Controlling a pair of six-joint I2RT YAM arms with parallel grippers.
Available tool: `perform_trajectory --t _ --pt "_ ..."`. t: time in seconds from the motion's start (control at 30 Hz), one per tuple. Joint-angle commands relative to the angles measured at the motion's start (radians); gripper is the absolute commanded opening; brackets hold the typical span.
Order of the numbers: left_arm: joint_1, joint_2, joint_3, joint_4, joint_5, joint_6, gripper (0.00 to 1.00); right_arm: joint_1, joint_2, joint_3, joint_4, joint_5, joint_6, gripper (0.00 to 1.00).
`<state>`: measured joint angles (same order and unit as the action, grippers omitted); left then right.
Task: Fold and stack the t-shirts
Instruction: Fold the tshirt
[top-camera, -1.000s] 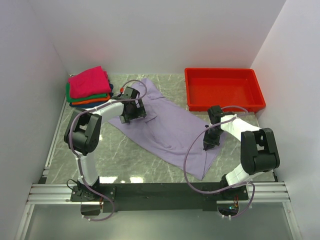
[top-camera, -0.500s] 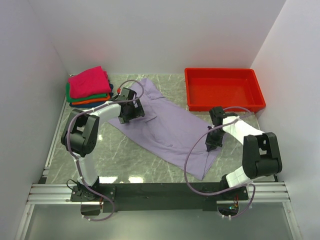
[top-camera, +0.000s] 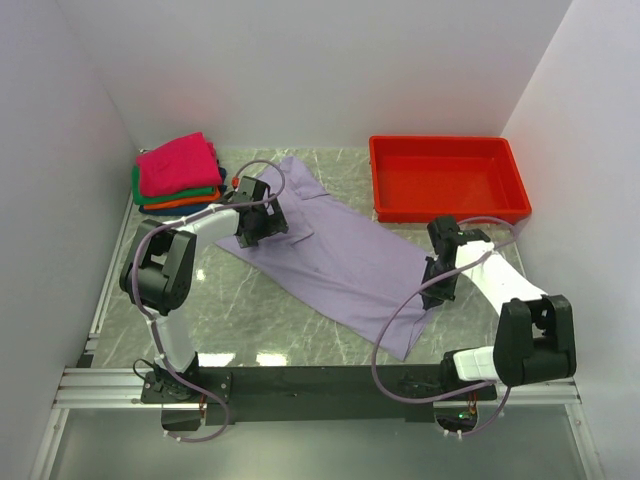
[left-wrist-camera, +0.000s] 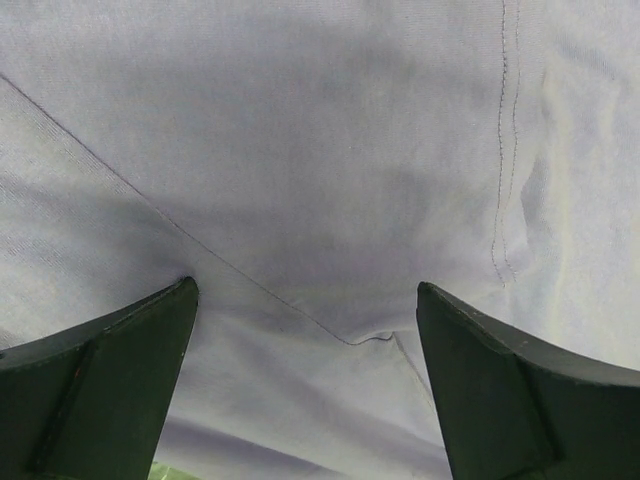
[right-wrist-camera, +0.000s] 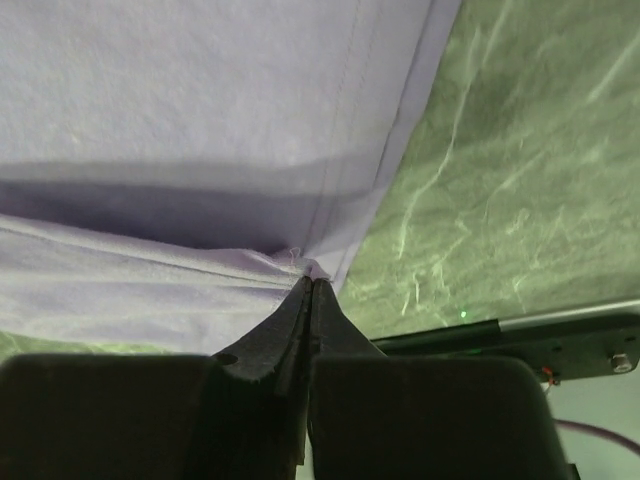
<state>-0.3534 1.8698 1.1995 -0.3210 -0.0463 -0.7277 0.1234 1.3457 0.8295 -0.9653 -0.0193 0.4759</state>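
**A:** Where's the lavender t-shirt (top-camera: 340, 255)?

**B:** It's spread flat on the bench (top-camera: 260, 320), lying on a slant from far left to near right, between the two arms.

**A:** And the left hand (left-wrist-camera: 305, 290)?

**B:** It's low over the shirt's far-left part, fingers spread wide, with cloth and a stitched seam showing between them. I cannot tell whether the tips touch the fabric.

**A:** The right hand (right-wrist-camera: 310, 282)?

**B:** It's at the shirt's right edge, close to the near corner. The fingers are pressed together, pinching a small pucker of hem at their tips, with bare bench just beside.

**A:** Any other shirts?

**B:** There's a stack of folded t-shirts (top-camera: 178, 172) in the far-left corner, with magenta-pink on top, then green and orange, and a dark sliver underneath. It sits near the lavender one without touching it. The red tray (top-camera: 448, 215) stands at the far right.
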Motion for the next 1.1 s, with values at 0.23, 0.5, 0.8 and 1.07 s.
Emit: perform_trajectory --t 0.23,0.5,0.8,1.07 --pt "0.017 0.083 -0.008 -0.032 -0.024 0.002 0.99 0.005 -0.08 -0.018 -0.108 -0.042 0.043 0.0" --pt "0.011 0.066 0.066 -0.053 -0.066 0.059 0.99 0.007 -0.031 -0.013 -0.085 -0.005 0.033 0.0" --pt "-0.093 -0.009 0.149 -0.11 -0.113 0.068 0.99 0.048 -0.051 0.031 -0.116 0.053 0.038 0.5" --pt "-0.185 -0.061 0.103 -0.118 -0.084 0.021 0.99 0.257 -0.069 0.0 -0.127 -0.001 0.15 0.5"
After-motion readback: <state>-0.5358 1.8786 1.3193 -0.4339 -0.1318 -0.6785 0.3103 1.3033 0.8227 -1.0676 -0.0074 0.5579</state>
